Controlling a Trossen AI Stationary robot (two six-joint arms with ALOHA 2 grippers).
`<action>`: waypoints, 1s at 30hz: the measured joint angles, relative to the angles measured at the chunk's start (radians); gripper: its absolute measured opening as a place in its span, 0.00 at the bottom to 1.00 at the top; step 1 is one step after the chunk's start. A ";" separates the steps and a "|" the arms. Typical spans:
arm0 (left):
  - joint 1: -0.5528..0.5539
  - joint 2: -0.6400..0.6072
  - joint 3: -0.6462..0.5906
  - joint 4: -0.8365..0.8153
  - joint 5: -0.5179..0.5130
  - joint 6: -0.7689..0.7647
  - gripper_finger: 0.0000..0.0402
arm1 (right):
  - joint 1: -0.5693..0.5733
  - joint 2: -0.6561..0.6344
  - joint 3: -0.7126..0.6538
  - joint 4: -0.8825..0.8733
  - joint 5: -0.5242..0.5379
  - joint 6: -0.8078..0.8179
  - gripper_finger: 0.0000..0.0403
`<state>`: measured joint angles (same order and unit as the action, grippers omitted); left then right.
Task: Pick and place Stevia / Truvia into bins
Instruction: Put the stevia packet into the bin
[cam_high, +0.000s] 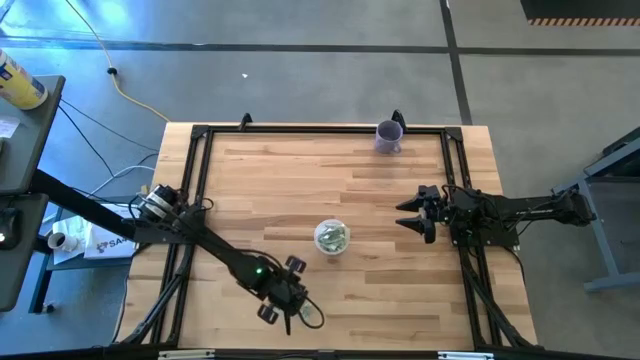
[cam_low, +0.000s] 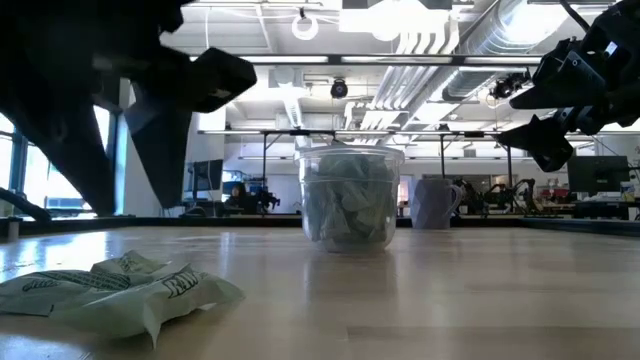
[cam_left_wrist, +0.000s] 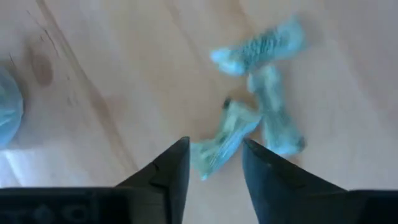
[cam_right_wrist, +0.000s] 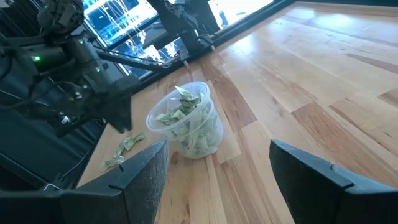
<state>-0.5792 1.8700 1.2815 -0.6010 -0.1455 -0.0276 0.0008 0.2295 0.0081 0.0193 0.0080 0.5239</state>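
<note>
The clear cup (cam_high: 332, 237) stands upright mid-table, well filled with pale green and white sachets (cam_low: 348, 205). A few crumpled loose sachets (cam_low: 115, 288) lie on the wood by the near edge, also seen in the high view (cam_high: 312, 316) and the right wrist view (cam_right_wrist: 124, 149). My left gripper (cam_left_wrist: 215, 143) hovers open just above them, with one sachet (cam_left_wrist: 221, 140) lying on the table below the gap between its fingers. My right gripper (cam_high: 415, 212) waits open and raised, to the cup's right, facing the cup (cam_right_wrist: 186, 121).
An opaque purple cup (cam_high: 388, 137) stands near the far edge, right of centre. A black frame rail (cam_high: 320, 128) runs round the tabletop. Bare wood lies between the clear cup and each gripper.
</note>
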 joint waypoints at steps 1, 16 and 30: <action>0.005 0.002 -0.002 -0.014 0.003 0.031 0.46 | 0.000 0.000 0.000 0.000 0.000 0.000 0.67; 0.074 0.109 0.006 -0.003 0.116 0.203 0.28 | 0.000 0.009 0.000 0.000 0.000 0.000 0.67; 0.259 -0.022 -0.002 -0.388 0.072 -0.089 0.07 | 0.000 0.012 0.000 0.000 0.000 0.000 0.67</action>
<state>-0.3197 1.8483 1.2797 -0.9894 -0.0736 -0.1169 0.0009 0.2417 0.0081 0.0193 0.0082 0.5239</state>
